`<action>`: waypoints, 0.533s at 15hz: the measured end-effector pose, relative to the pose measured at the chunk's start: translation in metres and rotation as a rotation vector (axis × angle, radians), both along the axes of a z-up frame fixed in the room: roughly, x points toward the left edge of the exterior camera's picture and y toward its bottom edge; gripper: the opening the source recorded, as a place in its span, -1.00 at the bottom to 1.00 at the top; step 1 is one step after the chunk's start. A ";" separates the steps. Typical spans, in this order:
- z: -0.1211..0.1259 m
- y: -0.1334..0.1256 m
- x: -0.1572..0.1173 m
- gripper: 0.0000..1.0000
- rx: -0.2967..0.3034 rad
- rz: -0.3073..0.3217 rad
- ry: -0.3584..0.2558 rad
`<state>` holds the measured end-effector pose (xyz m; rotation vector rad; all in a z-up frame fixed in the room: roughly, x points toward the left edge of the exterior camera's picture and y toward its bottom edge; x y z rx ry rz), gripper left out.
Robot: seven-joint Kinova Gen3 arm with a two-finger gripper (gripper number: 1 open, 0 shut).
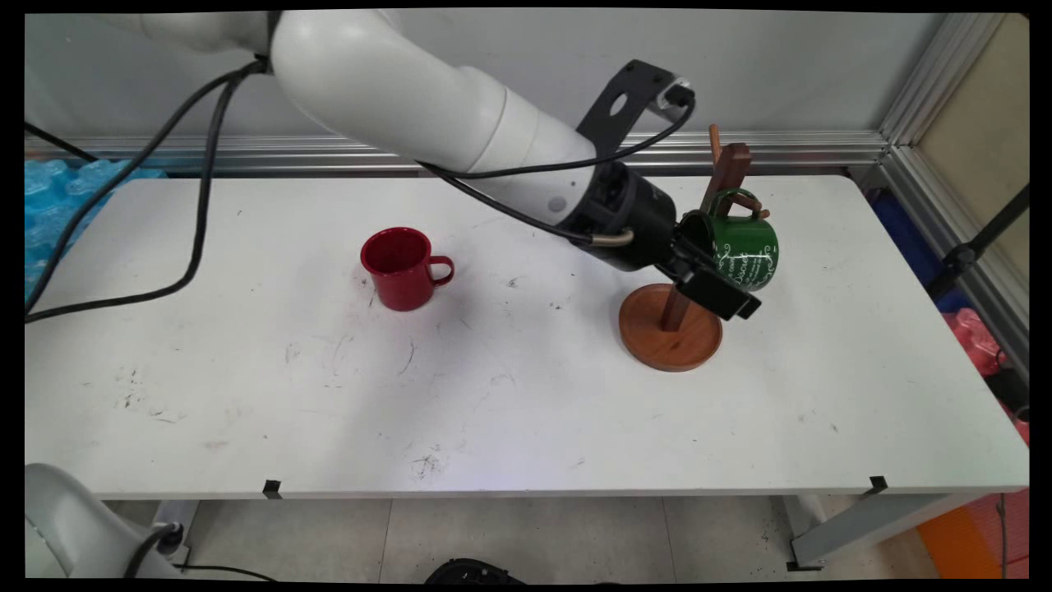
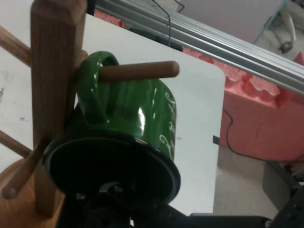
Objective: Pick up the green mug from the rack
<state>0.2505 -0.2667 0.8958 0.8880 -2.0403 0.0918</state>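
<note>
A green mug point(image 1: 744, 247) with white lettering hangs by its handle on a peg point(image 2: 137, 71) of the wooden mug tree point(image 1: 670, 337) at the table's right middle. My gripper point(image 1: 715, 275) reaches in from the left and is open at the mug's rim. In the hand view the green mug point(image 2: 137, 109) opens toward the camera, its lower rim meets my gripper point(image 2: 118, 204), and the tree's post point(image 2: 52, 71) stands at the left. A red mug point(image 1: 403, 267) stands upright left of centre, far from the gripper.
Black cables point(image 1: 197, 205) hang from the arm over the table's left part. An aluminium rail point(image 1: 789, 148) runs along the wall behind the table. Blue packing point(image 1: 49, 197) lies off the left edge and red items point(image 1: 978, 337) off the right edge.
</note>
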 end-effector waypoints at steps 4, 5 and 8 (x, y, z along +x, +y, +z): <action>-0.009 -0.003 -0.004 1.00 0.005 0.026 0.025; -0.011 -0.003 -0.005 1.00 0.006 0.032 0.032; -0.014 -0.004 -0.006 1.00 0.008 0.040 0.046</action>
